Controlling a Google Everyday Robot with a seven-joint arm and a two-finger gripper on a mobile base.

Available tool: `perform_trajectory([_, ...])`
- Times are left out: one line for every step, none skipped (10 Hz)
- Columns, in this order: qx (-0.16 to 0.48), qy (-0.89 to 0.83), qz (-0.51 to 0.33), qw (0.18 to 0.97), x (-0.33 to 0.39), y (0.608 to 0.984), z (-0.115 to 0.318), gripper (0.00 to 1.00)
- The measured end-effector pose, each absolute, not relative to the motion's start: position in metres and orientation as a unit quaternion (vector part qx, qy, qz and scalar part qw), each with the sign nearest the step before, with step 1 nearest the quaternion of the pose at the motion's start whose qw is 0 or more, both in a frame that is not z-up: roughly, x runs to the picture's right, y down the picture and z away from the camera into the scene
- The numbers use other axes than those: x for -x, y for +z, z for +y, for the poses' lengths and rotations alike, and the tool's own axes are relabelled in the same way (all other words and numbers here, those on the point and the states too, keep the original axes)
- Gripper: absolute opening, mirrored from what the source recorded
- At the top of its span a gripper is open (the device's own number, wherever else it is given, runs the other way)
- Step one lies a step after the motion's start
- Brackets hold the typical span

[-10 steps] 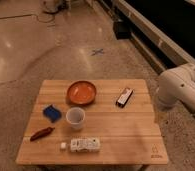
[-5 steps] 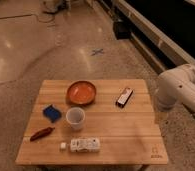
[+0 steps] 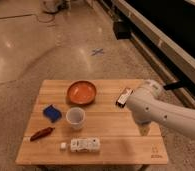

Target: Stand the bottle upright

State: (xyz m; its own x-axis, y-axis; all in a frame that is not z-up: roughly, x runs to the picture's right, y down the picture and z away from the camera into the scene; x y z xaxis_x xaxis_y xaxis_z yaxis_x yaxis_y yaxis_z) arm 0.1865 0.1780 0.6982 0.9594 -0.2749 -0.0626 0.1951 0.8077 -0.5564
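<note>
Lying sideways just nearer than the cup point(image 3: 75, 118), bottle point(image 3: 85, 144) runs left-right, cap leftward | your gripper point(image 3: 145, 129) hangs well right of the cup; whether it is spread or closed, cannot tell

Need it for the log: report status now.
Gripper mostly hidden; arm over right side of table. Bottle lying flat at front edge, untouched. Cup just behind it.

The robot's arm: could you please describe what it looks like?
The arm is a thick, smooth white tube with rounded joints; small dark dots show along it. Its end effector is a small pale part over the right side of the table.
</note>
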Motion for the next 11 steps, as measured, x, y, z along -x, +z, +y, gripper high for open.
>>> perform_trajectory([0.289, -0.139, 0.072, 0.944, -0.169, 0.702, 0.191, 0.65])
perform_trajectory([0.299, -0.158, 0.073, 0.938, -0.141, 0.709, 0.210, 0.65])
perform_trajectory([0.307, -0.169, 0.071, 0.934, -0.119, 0.714, 0.222, 0.65])
perform_trajectory([0.310, -0.174, 0.069, 0.932, -0.107, 0.717, 0.228, 0.65])
perform_trajectory([0.319, -0.181, 0.065, 0.928, -0.083, 0.722, 0.238, 0.65])
perform_trajectory([0.328, -0.184, 0.059, 0.925, -0.062, 0.727, 0.247, 0.65])
perform_trajectory([0.333, -0.184, 0.054, 0.923, -0.049, 0.729, 0.251, 0.65])
perform_trajectory([0.339, -0.182, 0.048, 0.922, -0.035, 0.732, 0.255, 0.65])
perform_trajectory([0.342, -0.179, 0.040, 0.922, -0.020, 0.736, 0.256, 0.65])
perform_trajectory([0.343, -0.177, 0.036, 0.922, -0.010, 0.738, 0.256, 0.65])
perform_trajectory([0.344, -0.176, 0.032, 0.922, -0.002, 0.740, 0.257, 0.65])
